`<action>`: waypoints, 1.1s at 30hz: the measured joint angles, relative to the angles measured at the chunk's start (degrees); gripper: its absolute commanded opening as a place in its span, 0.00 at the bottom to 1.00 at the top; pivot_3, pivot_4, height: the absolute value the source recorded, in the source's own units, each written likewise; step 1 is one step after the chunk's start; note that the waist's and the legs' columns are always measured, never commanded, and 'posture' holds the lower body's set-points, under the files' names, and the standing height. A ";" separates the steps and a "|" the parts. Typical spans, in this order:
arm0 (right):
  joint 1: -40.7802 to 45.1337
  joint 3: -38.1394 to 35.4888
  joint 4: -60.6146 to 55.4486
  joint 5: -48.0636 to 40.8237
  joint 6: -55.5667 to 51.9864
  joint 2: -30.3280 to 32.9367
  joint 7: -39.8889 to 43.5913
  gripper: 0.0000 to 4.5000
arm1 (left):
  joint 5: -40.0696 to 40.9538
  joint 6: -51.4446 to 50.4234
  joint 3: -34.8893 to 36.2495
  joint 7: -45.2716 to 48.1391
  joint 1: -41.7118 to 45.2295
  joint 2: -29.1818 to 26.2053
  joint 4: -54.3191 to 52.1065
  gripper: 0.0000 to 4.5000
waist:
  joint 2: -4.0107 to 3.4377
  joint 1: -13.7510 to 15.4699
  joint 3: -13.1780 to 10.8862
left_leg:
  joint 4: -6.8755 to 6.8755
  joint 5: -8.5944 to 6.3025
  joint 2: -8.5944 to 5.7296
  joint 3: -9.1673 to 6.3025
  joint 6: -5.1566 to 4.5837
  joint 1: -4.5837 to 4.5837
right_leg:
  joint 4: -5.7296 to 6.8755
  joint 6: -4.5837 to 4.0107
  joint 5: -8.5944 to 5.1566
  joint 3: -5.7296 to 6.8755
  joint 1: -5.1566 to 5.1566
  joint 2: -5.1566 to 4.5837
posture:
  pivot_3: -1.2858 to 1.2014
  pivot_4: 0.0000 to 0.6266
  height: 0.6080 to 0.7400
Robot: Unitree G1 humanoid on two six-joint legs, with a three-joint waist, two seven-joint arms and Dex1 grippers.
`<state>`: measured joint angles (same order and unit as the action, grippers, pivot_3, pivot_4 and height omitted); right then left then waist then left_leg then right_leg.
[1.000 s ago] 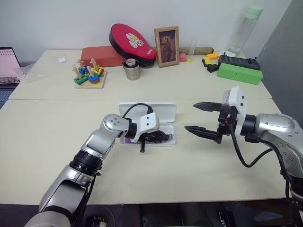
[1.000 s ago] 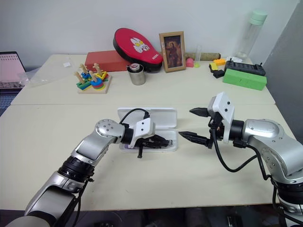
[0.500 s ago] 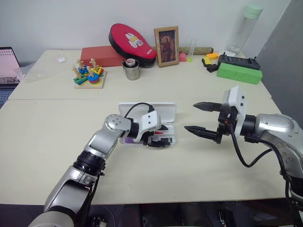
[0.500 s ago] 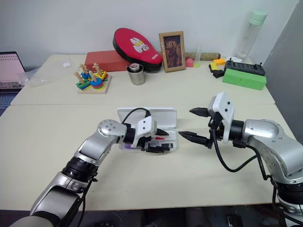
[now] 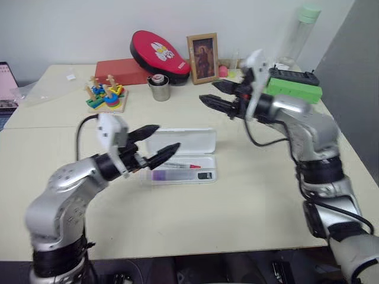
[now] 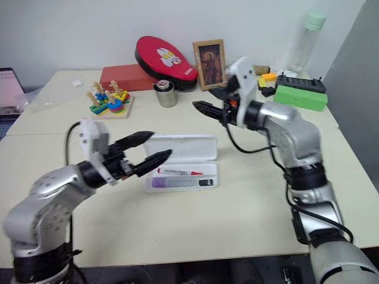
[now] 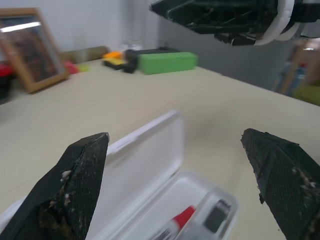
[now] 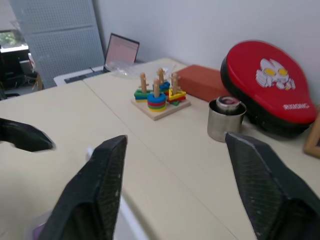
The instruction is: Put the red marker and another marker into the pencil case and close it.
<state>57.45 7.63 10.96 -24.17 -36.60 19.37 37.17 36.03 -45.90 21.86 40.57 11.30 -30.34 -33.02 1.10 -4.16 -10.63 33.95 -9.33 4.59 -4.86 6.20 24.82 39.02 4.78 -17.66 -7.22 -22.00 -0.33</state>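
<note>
The white pencil case [image 5: 181, 142] lies open in the middle of the table, lid flat behind the tray. In the tray lie the red marker [image 5: 178, 166], the lavender marker [image 5: 167, 175] in front of it, and a small black object [image 5: 204, 176]. My left gripper [image 5: 153, 142] hovers open and empty just left of the case, fingers pointing across it. In the left wrist view the lid [image 7: 145, 150] and the red marker's cap [image 7: 181, 219] show between the fingers. My right gripper [image 5: 217, 94] hangs open and empty above the table, behind the case.
Along the back stand a peg stacking toy [image 5: 105, 94], a steel cup [image 5: 158, 89], a red padded pouch [image 5: 159, 52] on a red box [image 5: 121, 71], a picture frame [image 5: 202, 50], a green box [image 5: 293, 90] and a tall bottle [image 5: 294, 35].
My left gripper opened and drew back out of the tray, up and to the left. The right arm rose and swung behind the case, jaws somewhat narrower. The camera view shifted too.
</note>
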 measured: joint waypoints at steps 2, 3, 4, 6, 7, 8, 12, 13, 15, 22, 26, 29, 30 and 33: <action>3.77 3.03 8.33 5.00 2.04 -2.56 -1.21 0.44 | 0.15 0.00 3.10 -1.53 -4.16 -1.11 -0.68 1.00 | 0.00 0.07 -0.01 | -0.01 0.00 -0.04 0.07 0.00 0.00 | 0.00 0.00 0.00 -0.04 -0.04 -0.06 | 0.52 0.24 1.00; 4.67 3.89 10.91 6.48 2.63 -3.21 -1.26 0.35 | 0.25 0.03 4.25 -2.24 -5.04 -1.15 -0.71 1.00 | 0.01 0.26 -0.01 | -0.01 0.00 -0.03 0.06 0.00 0.00 | 0.00 0.00 0.00 -0.01 -0.05 -0.06 | 0.52 0.24 1.00; 5.24 4.90 12.96 7.97 3.62 -3.83 -1.20 0.31 | 0.43 0.15 5.27 -2.82 -5.55 -1.22 -0.80 1.00 | 0.01 0.49 -0.01 | -0.02 0.00 -0.03 0.05 0.00 0.00 | 0.00 0.00 0.00 0.00 -0.05 -0.06 | 0.52 0.24 1.00; 6.20 7.28 16.74 11.28 5.54 -4.90 -0.95 0.18 | 1.04 0.39 6.58 -3.87 -6.32 -1.85 -1.01 1.00 | 0.01 0.58 -0.01 | -0.04 0.00 -0.02 0.07 0.01 0.00 | 0.00 0.00 0.00 -0.01 -0.07 -0.05 | 0.52 0.24 1.00; 6.28 8.27 18.07 12.61 6.24 -5.23 -0.69 0.13 | 1.44 0.47 7.14 -4.19 -6.51 -2.00 -1.21 1.00 | 0.01 0.65 -0.01 | -0.04 0.00 -0.02 0.07 0.01 0.00 | 0.00 0.00 0.00 0.00 -0.07 -0.05 | 0.52 0.24 1.00; 6.27 8.98 18.96 13.60 6.45 -5.41 -0.31 0.08 | 1.76 0.64 7.59 -4.53 -6.53 -2.01 -1.36 1.00 | 0.00 0.74 -0.02 | -0.04 0.00 -0.02 0.07 0.01 0.01 | 0.00 0.00 0.00 -0.01 -0.08 -0.05 | 0.52 0.24 1.00; 4.84 13.33 16.10 16.68 7.47 -3.93 5.93 0.01 | 3.47 1.25 7.89 -5.47 -7.34 -2.81 -2.57 1.00 | 0.01 0.81 -0.02 | -0.11 -0.01 -0.01 0.06 0.01 0.02 | 0.00 0.00 0.00 0.01 -0.11 -0.04 | 0.52 0.24 1.00; 4.07 13.91 14.48 16.82 7.71 -3.55 7.36 0.01 | 3.87 1.25 7.92 -5.41 -7.82 -3.69 -2.62 1.00 | 0.00 0.77 -0.02 | -0.11 -0.01 0.00 0.07 0.02 0.01 | 0.01 0.00 0.00 0.00 -0.11 -0.04 | 0.52 0.24 1.00; 1.77 15.71 8.12 17.31 7.95 -1.15 11.52 0.01 | 4.41 1.31 8.22 -4.46 -9.54 -5.96 -2.74 1.00 | 0.01 0.76 -0.01 | -0.16 -0.01 0.02 0.06 0.02 0.01 | 0.01 -0.02 -0.01 0.02 -0.13 -0.02 | 0.52 0.24 1.00; -7.05 21.17 -7.20 18.48 5.84 2.78 19.11 0.01 | 6.75 1.38 8.66 -0.82 -11.41 -10.76 -2.68 1.00 | 0.01 0.75 -0.01 | -0.12 -0.01 0.04 0.09 0.02 -0.01 | 0.01 -0.03 -0.04 -0.02 -0.16 -0.01 | 0.52 0.24 1.00; -10.15 25.80 -9.57 21.51 4.68 2.93 19.02 0.01 | 6.69 1.51 6.09 0.56 -11.30 -12.74 -2.38 1.00 | 0.02 0.76 -0.01 | -0.11 -0.01 0.04 0.11 0.03 -0.01 | 0.01 -0.04 -0.04 -0.03 -0.19 -0.01 | 0.52 0.24 1.00; -11.71 26.67 -10.35 23.25 4.63 2.99 18.52 0.01 | 6.58 1.55 4.26 1.31 -10.75 -13.36 -1.76 1.00 | 0.02 0.78 0.00 | -0.11 -0.01 0.03 0.14 0.03 -0.02 | -0.01 -0.04 -0.04 -0.05 -0.17 -0.02 | 0.52 0.24 1.00; -11.87 26.46 -10.59 23.38 4.26 2.99 18.43 0.01 | 6.62 1.60 3.47 1.36 -10.05 -13.37 -1.38 1.00 | 0.04 0.78 0.01 | -0.11 -0.01 0.04 0.12 0.03 -0.02 | 0.00 -0.04 -0.04 -0.04 -0.17 -0.01 | 0.52 0.24 1.00; -13.13 24.16 -10.93 22.09 3.08 2.89 18.65 0.01 | 6.62 1.54 2.30 1.22 -8.92 -13.55 -0.36 1.00 | 0.04 0.93 0.01 | -0.09 -0.01 0.02 0.12 0.03 -0.02 | -0.01 -0.03 -0.04 -0.04 -0.13 -0.02 | 0.52 0.24 1.00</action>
<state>44.32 31.79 0.02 -2.08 -33.51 22.26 55.82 42.65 -44.36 24.16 41.79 2.38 -43.89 -33.38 1.15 -3.23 -10.63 33.86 -9.34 4.61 -4.74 6.22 24.80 39.01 4.75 -17.70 -7.26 -22.14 -0.35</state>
